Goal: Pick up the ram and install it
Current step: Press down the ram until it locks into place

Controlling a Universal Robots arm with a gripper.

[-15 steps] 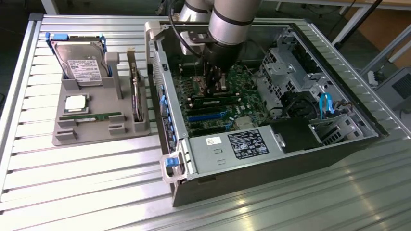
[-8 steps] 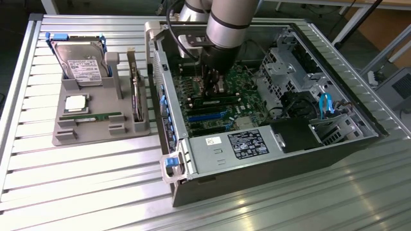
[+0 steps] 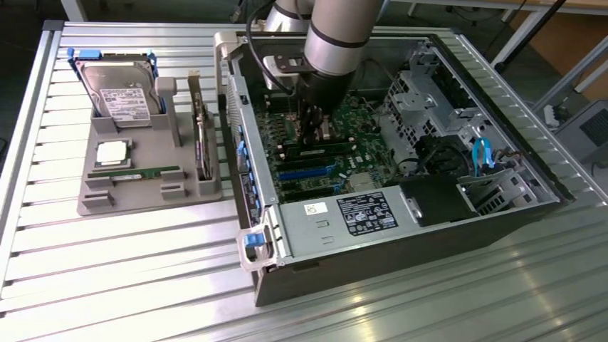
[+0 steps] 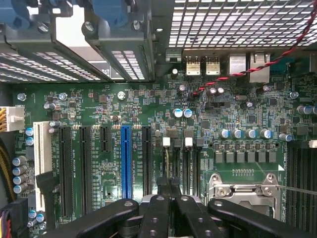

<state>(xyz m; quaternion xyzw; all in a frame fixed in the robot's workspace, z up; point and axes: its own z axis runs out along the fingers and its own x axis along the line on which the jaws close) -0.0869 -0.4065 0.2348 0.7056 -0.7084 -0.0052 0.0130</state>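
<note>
While reaching deep into case (image 3: 532, 206), fingers (image 4: 168, 191) pressed together, holding nothing over motherboard (image 4: 99, 106) beside slots (image 4: 190, 163). Ram stick (image 3: 133, 173) flat in tray (image 3: 95, 203) on table (image 3: 114, 285).

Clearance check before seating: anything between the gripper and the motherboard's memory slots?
Nothing visible. The gripper is shut on nothing, directly over the white-latched slots. The red cable runs well away.

Green ram (image 3: 138, 173) flat on tray (image 3: 95, 205)
</note>
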